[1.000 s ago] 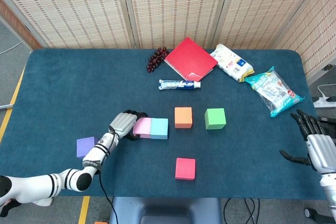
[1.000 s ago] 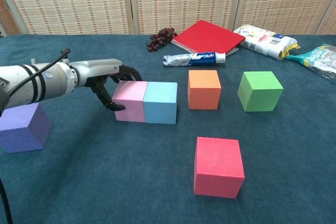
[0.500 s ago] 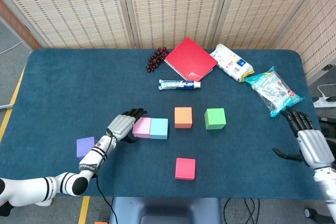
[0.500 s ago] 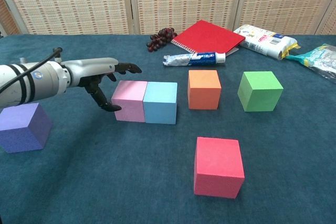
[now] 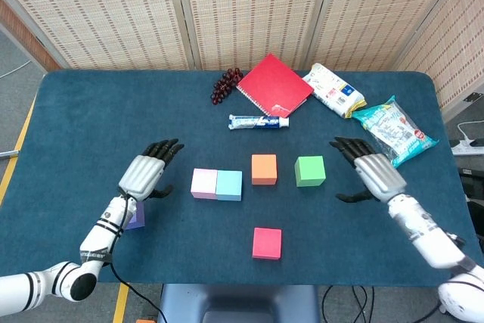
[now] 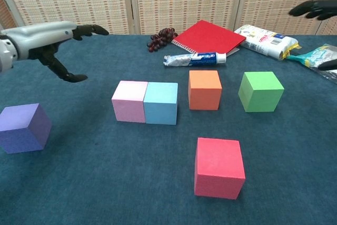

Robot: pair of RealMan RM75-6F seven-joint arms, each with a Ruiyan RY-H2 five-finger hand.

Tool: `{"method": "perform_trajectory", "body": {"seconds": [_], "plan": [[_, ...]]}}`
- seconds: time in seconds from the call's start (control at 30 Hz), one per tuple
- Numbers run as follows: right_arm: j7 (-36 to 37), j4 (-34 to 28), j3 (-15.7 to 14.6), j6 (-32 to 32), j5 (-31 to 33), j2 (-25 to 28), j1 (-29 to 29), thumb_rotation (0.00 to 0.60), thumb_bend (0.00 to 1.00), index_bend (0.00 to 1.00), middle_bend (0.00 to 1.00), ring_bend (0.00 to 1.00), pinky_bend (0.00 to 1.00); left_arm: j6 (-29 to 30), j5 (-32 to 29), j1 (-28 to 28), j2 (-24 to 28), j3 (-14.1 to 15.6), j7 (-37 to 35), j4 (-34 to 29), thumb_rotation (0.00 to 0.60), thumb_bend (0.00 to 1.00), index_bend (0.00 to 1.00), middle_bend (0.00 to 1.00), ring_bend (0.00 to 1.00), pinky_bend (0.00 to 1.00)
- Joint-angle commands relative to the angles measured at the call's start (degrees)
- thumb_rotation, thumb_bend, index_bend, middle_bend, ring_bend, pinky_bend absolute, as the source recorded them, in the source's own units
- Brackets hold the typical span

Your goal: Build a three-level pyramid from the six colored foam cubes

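Observation:
A pink cube [image 5: 204, 183] [image 6: 129, 100] and a light blue cube [image 5: 229, 184] [image 6: 161, 103] sit side by side, touching. An orange cube [image 5: 264, 169] [image 6: 205, 89] and a green cube [image 5: 310, 171] [image 6: 260, 91] stand apart to their right. In front of them lies a red cube [image 5: 267, 243] [image 6: 219, 167]. A purple cube [image 5: 135, 215] [image 6: 23, 128] sits at the left, partly behind my left forearm in the head view. My left hand [image 5: 145, 172] [image 6: 50, 39] hovers open left of the pink cube. Right of the green cube, my right hand [image 5: 369, 170] [image 6: 316, 9] is raised and open, empty.
At the back of the blue table [image 5: 98, 126] lie dark grapes [image 5: 225, 85], a red notebook [image 5: 274, 85], a toothpaste tube [image 5: 259, 121] and two snack packets [image 5: 333, 89] [image 5: 393, 130].
My left hand has let go of the pink cube and drawn back left and up, opening. My right hand has swung in from the table's right edge toward the green cube.

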Motion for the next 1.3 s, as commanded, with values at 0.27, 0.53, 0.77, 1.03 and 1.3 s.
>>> {"method": "perform_trajectory", "body": {"seconds": [0.27, 0.53, 0.77, 1.03, 1.3], "plan": [[-17.3, 6.2, 3.6, -13.8, 19.8, -14.5, 16.4, 0.600, 0.21, 0.17, 0.19, 0.04, 0.21, 5.6, 6.2, 5.8, 4.6, 2.4, -3.5, -2.2, 0.600, 0.32, 0.09, 0.02, 0.00, 0.09], [-30.9, 13.5, 1.0, -11.8, 36.8, -23.8, 24.2, 0.600, 0.21, 0.20, 0.21, 0.05, 0.22, 4.5, 10.8, 8.4, 7.0, 3.8, -11.9, -1.1, 0.600, 0.31, 0.09, 0.02, 0.00, 0.09], [-34.7, 18.2, 0.3, -10.7, 43.5, -28.9, 27.7, 0.600, 0.21, 0.25, 0.24, 0.08, 0.22, 4.1, 12.9, 9.6, 7.2, 3.8, -15.6, 0.3, 0.600, 0.31, 0.09, 0.02, 0.00, 0.09], [-36.9, 23.4, 0.0, -10.1, 46.9, -33.2, 30.2, 0.600, 0.21, 0.32, 0.29, 0.12, 0.22, 3.7, 14.1, 10.8, 7.7, 3.6, -18.3, 0.6, 0.600, 0.31, 0.09, 0.01, 0.00, 0.09], [-36.3, 25.5, -0.2, -10.2, 47.4, -34.6, 30.1, 0.600, 0.21, 0.41, 0.35, 0.18, 0.24, 3.0, 14.9, 11.4, 8.2, 3.2, -20.3, 0.6, 0.600, 0.31, 0.09, 0.01, 0.00, 0.09]]}}
